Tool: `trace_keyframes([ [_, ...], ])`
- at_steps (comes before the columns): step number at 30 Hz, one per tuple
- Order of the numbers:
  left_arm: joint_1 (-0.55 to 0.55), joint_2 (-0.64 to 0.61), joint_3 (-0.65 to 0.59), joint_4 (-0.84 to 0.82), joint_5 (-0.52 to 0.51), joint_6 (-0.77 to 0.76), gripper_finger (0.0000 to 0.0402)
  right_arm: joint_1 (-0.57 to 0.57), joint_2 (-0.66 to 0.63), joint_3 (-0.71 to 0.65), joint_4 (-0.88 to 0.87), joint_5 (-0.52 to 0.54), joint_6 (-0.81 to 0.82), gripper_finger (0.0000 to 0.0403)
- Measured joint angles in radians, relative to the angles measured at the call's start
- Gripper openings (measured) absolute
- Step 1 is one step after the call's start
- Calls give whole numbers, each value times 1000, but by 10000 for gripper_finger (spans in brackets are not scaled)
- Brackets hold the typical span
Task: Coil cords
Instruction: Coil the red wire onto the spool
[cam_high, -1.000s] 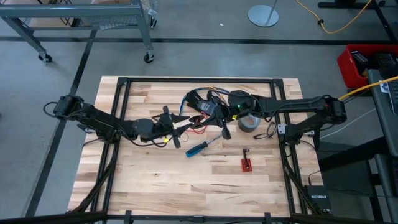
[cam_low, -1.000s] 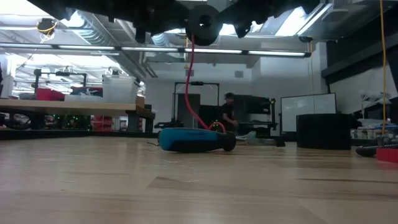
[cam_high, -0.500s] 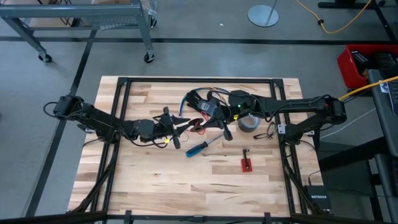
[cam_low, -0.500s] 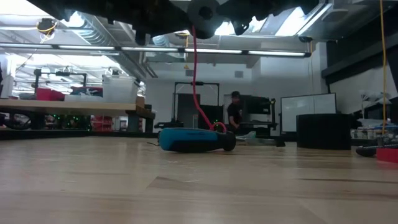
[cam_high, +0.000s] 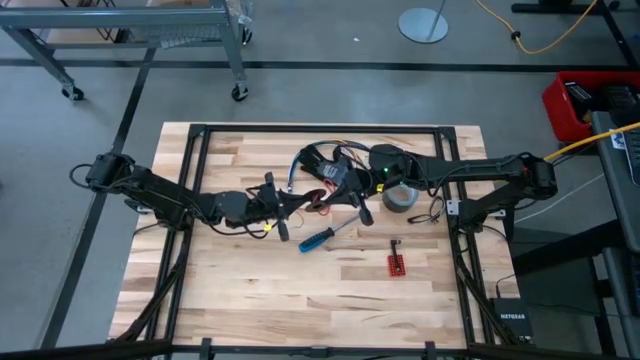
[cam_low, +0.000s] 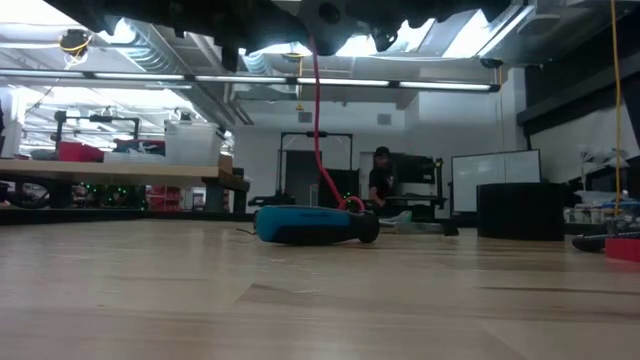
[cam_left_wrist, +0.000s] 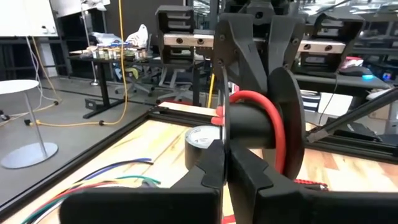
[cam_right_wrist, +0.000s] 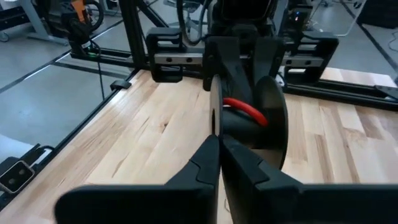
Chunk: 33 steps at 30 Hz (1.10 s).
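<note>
One red cord (cam_left_wrist: 264, 112) is seen wound on a black spool (cam_left_wrist: 292, 134), held above the table's (cam_high: 250, 290) middle between both grippers; its slack hangs down to the blue screwdriver (cam_low: 305, 225). The cord is judged light, limp and springy, best pinched close to the spool. The left gripper (cam_left_wrist: 225, 165) and right gripper (cam_right_wrist: 219, 158) are each pressed together on a spool flange. A grey tape roll (cam_high: 400, 198) lies nearby.

the black spool (cam_low: 322, 12) has risen almost out of the low view; red cord (cam_low: 320, 130) hangs straighter.
</note>
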Motion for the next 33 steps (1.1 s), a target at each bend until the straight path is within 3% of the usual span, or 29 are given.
trace_keyframes([
  [8, 0, -17, 0, -26, -43, 4, 1, -1, 0, 0, 14, 62, 88, 74],
  [16, 0, -153, -1, -160, -94, 27, 0, -1, 0, 0, 0, 67, 98, 136],
  [22, 0, -241, -1, -153, -95, 27, 0, 0, 21, 1, -3, 95, 99, 142],
  [33, 0, -254, -1, -33, -86, 45, 0, 0, 184, 1, 6, 95, 105, 143],
])
